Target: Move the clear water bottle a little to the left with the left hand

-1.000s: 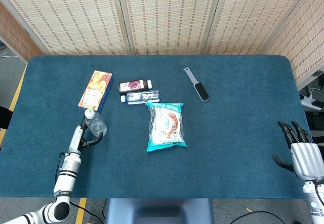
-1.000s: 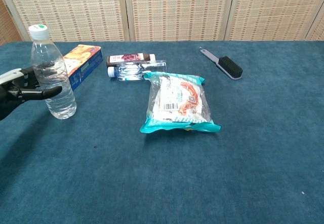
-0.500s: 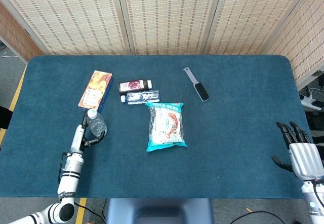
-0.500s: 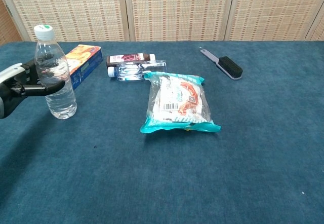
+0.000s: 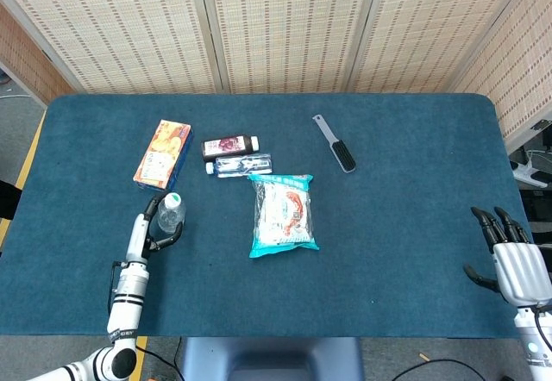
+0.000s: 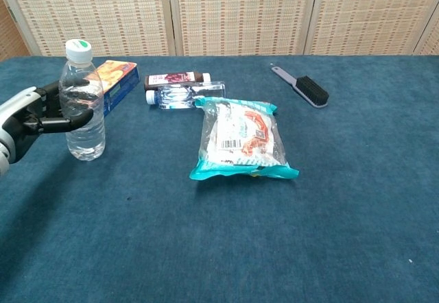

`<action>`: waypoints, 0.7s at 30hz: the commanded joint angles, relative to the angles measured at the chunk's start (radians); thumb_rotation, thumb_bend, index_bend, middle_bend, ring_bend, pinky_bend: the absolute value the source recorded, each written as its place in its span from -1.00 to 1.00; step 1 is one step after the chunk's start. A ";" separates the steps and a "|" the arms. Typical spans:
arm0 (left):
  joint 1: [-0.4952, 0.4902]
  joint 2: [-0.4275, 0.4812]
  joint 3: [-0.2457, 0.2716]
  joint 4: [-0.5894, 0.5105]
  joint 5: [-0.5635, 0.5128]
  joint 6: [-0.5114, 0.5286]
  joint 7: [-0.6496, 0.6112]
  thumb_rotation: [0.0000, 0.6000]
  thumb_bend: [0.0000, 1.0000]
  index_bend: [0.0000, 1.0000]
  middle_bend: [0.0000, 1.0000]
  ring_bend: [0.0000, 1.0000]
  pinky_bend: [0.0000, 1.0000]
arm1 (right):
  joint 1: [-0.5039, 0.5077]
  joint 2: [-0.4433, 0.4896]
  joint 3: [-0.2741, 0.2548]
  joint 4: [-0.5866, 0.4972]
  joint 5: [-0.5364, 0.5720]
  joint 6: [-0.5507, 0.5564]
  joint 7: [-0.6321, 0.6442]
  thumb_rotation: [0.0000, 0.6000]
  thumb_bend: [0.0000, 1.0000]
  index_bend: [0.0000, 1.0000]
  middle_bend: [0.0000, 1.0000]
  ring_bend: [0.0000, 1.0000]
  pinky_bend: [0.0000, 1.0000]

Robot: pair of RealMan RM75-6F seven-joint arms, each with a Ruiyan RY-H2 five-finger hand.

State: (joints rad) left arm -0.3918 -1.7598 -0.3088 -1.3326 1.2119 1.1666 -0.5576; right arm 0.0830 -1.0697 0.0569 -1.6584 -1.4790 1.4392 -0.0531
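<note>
Within the left hand (image 6: 42, 114), fingers wrapped round its mid-body, stands the upright clear water bottle (image 6: 83, 101) – base on the worktop (image 6: 274, 234). Thin, smooth, part-filled plastic – likely light; grip mid-body, moderately.

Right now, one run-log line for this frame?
left robot hand: grips clear water bottle | bottle: upright on table | right robot hand: open, idle

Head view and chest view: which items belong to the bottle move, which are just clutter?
Job:
clear water bottle, upright, near the table's left side
left hand, fingers wrapped around the bottle

Clutter:
orange box
dark-labelled bottle, lying down
small clear bottle, lying down
snack bag
brush
right hand, idle at the table's right edge
</note>
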 commanded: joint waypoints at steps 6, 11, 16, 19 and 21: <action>0.012 0.027 0.009 0.006 0.054 0.057 0.014 1.00 -0.21 -0.37 -0.32 -0.45 -0.80 | 0.002 0.001 -0.003 -0.002 0.000 -0.007 -0.003 1.00 -0.76 -1.00 -0.79 -1.00 -0.69; 0.021 0.089 0.016 -0.016 0.109 0.120 0.092 1.00 -0.21 -0.34 -0.29 -0.42 -0.75 | 0.004 0.001 -0.005 -0.003 0.002 -0.012 -0.006 1.00 -0.76 -1.00 -0.79 -1.00 -0.69; 0.035 0.176 0.003 -0.080 0.141 0.204 0.260 1.00 -0.21 -0.32 -0.26 -0.40 -0.67 | 0.005 0.001 -0.007 -0.005 0.001 -0.016 -0.008 1.00 -0.76 -1.00 -0.79 -1.00 -0.69; 0.046 0.221 -0.009 -0.119 0.140 0.246 0.365 1.00 -0.20 -0.31 -0.25 -0.39 -0.64 | 0.005 0.000 -0.007 -0.005 0.000 -0.014 -0.010 1.00 -0.76 -1.00 -0.79 -1.00 -0.69; 0.048 0.236 -0.013 -0.122 0.143 0.276 0.450 1.00 -0.20 -0.31 -0.24 -0.38 -0.63 | 0.004 -0.002 -0.006 -0.004 0.000 -0.012 -0.012 1.00 -0.76 -1.00 -0.79 -1.00 -0.69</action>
State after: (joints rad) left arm -0.3551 -1.5693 -0.3102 -1.4231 1.3438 1.3866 -0.2162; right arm 0.0875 -1.0718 0.0503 -1.6625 -1.4791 1.4266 -0.0653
